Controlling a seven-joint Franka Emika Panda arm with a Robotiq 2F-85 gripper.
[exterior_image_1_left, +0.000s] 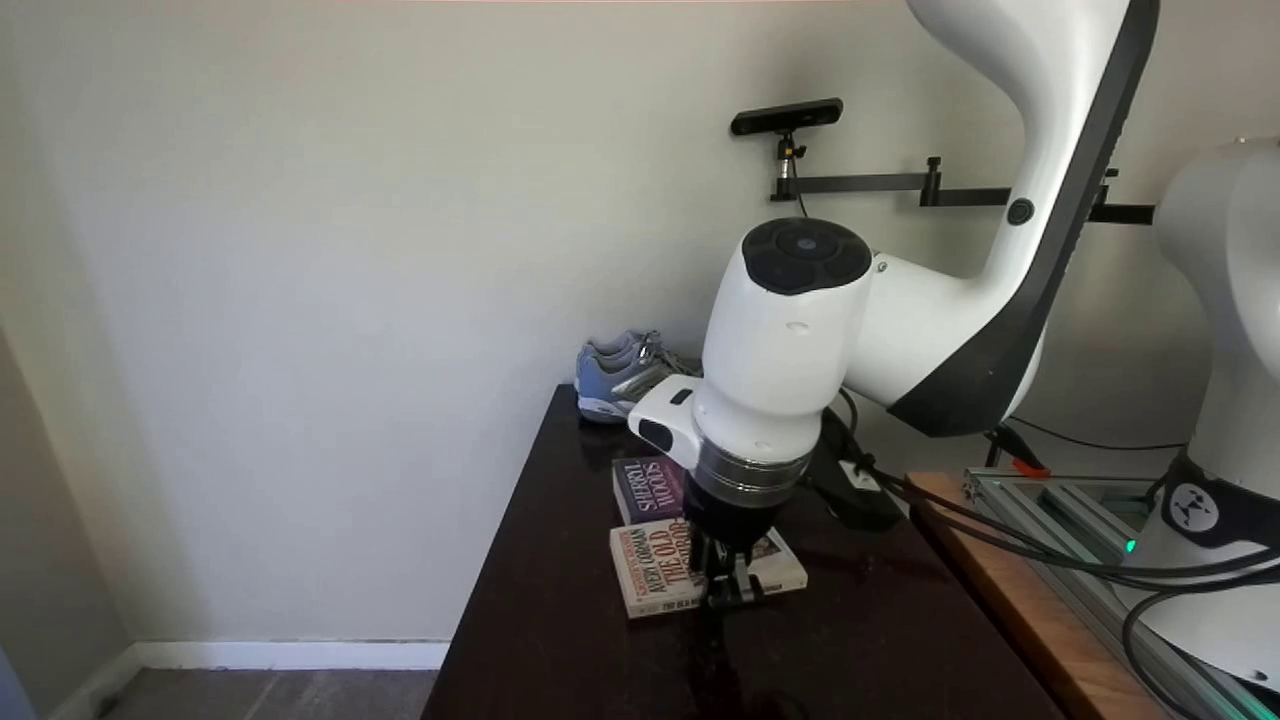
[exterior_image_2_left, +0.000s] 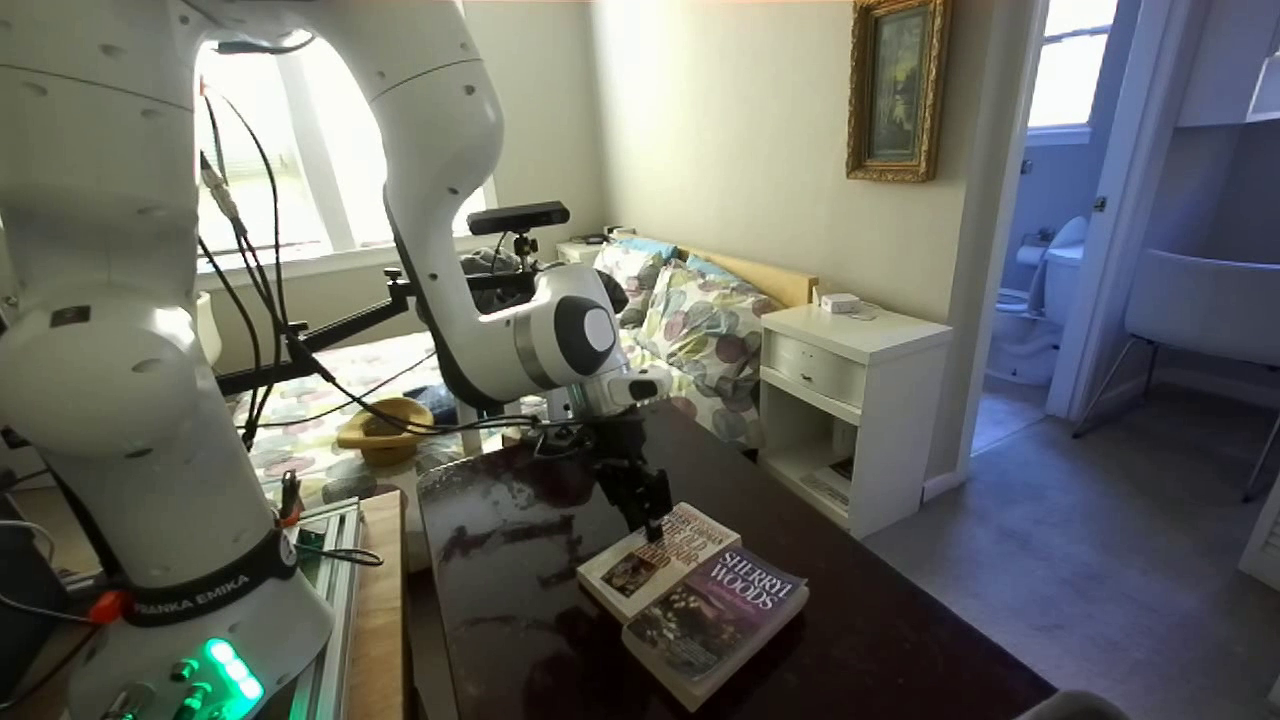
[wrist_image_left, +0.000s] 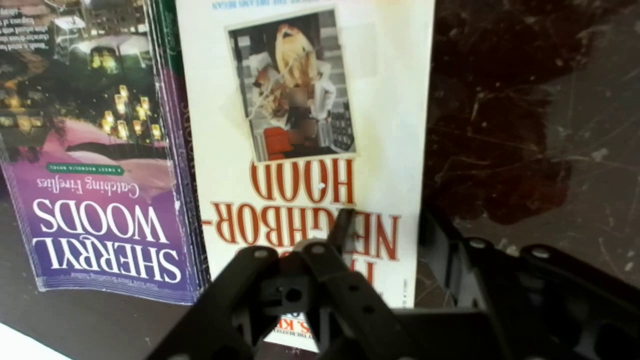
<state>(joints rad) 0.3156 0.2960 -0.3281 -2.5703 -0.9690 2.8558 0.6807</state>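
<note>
My gripper (wrist_image_left: 385, 215) points down and its two fingers are apart, with nothing held between them. In the wrist view one finger is over the cover of a cream book (wrist_image_left: 390, 125) with red lettering, and the other is just past the book's long edge. I cannot tell whether the fingertips touch it. The cream book lies flat and shows in both exterior views (exterior_image_1_left: 655, 565) (exterior_image_2_left: 700, 522). A purple book (wrist_image_left: 100, 210) lies flat beside it, side by side, and shows in both exterior views (exterior_image_1_left: 648, 490) (exterior_image_2_left: 722, 615). The gripper hides part of the cream book.
Both books lie on a dark table (exterior_image_1_left: 560, 640). Blue-grey shoes (exterior_image_1_left: 610, 380) stand at the table's far end. Black cables (exterior_image_1_left: 1000, 545) run from the arm beside the table. A white nightstand (exterior_image_2_left: 870, 345) and a bed with a yellow hat (exterior_image_2_left: 385, 425) are beyond the table.
</note>
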